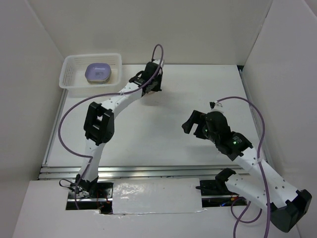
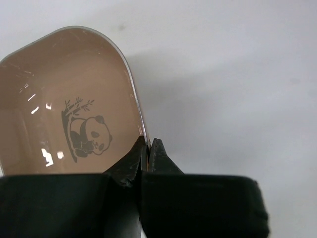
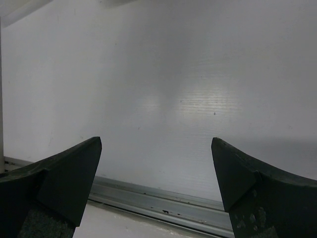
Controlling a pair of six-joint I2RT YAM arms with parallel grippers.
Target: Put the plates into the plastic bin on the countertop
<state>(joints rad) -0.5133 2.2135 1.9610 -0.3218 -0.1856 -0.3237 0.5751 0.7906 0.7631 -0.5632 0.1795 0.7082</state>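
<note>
- As far as the left wrist view goes, a brown plate [image 2: 64,124] fills the 9-to-11 o'clock side. It's shallow with rounded corners and has a little panda print [image 2: 89,136] with bamboo at its centre.
- left gripper [image 2: 147,145] is pinched right down on that plate's rim, at the plate's 4 o'clock corner. One fingertip is inside the dish and one outside, with basically no gap between them.
- Can't tell from that view whether the plate is flat on the countertop [image 2: 223,74] or tipped up a bit. There's a soft shadow along its 3 o'clock edge.
- From the top camera the brown plate is hidden under the left gripper [image 1: 151,84], which sits at about 12 o'clock of the countertop [image 1: 148,134], near the back edge.
- plastic bin [image 1: 69,82] is in the 10-to-11 o'clock corner, just to the 9 o'clock side of that gripper and not touching it.
- Inside it there's a purple plate [image 1: 98,72], lying toward the bin's 2 o'clock end. Can't make out whether more are stacked under it.
- right gripper [image 1: 194,124] hangs over the 3 o'clock part of the table, well apart from the bin and from the other arm.
- Its own camera shows the right gripper [image 3: 156,144] with jaws spread wide and nothing between them, just bare white countertop [image 3: 173,89].
- A metal rail [image 3: 163,203] runs along the 6 o'clock edge of that view, below the fingertips.
</note>
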